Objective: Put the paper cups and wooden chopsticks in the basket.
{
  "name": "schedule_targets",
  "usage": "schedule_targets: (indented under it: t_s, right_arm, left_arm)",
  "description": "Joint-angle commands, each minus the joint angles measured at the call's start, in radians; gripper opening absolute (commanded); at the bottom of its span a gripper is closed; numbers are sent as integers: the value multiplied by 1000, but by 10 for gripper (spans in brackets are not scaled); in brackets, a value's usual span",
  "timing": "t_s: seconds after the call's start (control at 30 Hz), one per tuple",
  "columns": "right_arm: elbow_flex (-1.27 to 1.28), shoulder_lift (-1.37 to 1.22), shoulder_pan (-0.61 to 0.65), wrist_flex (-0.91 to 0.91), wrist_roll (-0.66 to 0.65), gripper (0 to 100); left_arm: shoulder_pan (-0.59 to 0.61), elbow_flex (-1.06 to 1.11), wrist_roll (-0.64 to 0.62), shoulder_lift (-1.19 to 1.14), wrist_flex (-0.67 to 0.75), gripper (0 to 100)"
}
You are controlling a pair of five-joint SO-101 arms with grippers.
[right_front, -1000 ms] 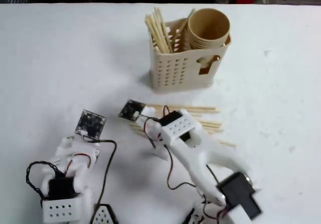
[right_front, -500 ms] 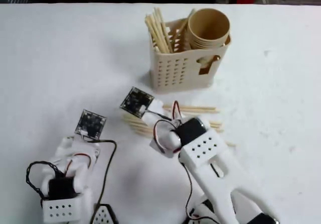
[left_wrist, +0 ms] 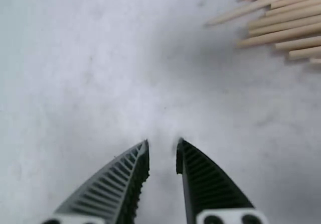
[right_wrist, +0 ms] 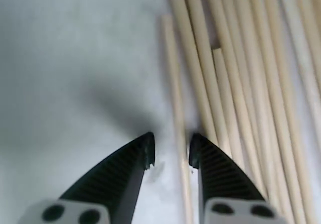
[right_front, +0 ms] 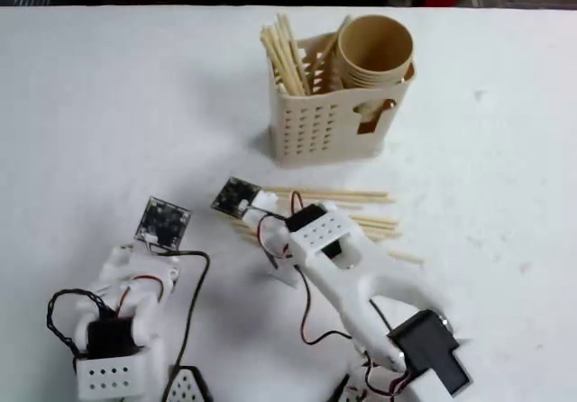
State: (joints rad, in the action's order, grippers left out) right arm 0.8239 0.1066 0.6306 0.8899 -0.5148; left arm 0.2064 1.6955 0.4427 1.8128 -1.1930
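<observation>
Right hand (right_wrist: 170,156) straddles one chopstick (right_wrist: 173,83) | pile (right_wrist: 251,83) beside | basket (right_front: 315,127) beyond

The right arm (right_front: 361,280) covers part of the loose chopsticks (right_front: 365,196) near the basket (right_front: 315,130) (its wall hides the cups (right_front: 374,50) lower down).

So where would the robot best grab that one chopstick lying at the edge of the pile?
Probably a little in from its end, coming straight down from above. The outermost chopstick lies flat on the table and splays away from the pile there, so the open right gripper can straddle it, one finger on each side.
</observation>
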Motion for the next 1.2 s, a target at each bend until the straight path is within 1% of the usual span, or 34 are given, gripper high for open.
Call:
schedule_targets:
  t_s: [0.0,0.1,0.23,0.33,0.7,0.77,0.87,0.93,1.03,1.1,1.17]
  right_arm:
    - [-11,-21,5,-12,-9,108]
    - [-6,-21,7,-10,-9,18]
    - [-9,-19,8,15,-3,15]
    - [-3,30,8,36,-2,17]
    - [34,501,5,182,2,17]
    - [28,581,5,203,23,16]
    - [-68,677,5,232,40,16]
    - [-192,719,5,239,41,16]
    - [-414,711,-5,229,43,16]
    - [-546,664,-25,176,43,16]
    - [-649,598,-58,65,43,16]
  left_arm:
    - [-12,-3,0,10,-5,109]
    - [-12,-3,0,10,-5,109]
    - [-12,-3,0,10,-5,109]
    - [-12,-3,0,10,-5,109]
    - [-12,-3,0,10,-5,109]
    - [-12,-3,0,10,-5,109]
    - [-12,-3,0,10,-5,109]
    - [-12,-3,0,10,-5,109]
    - [-12,-3,0,10,-5,109]
    - [-12,-3,0,10,-5,109]
    - [-12,-3,0,10,-5,109]
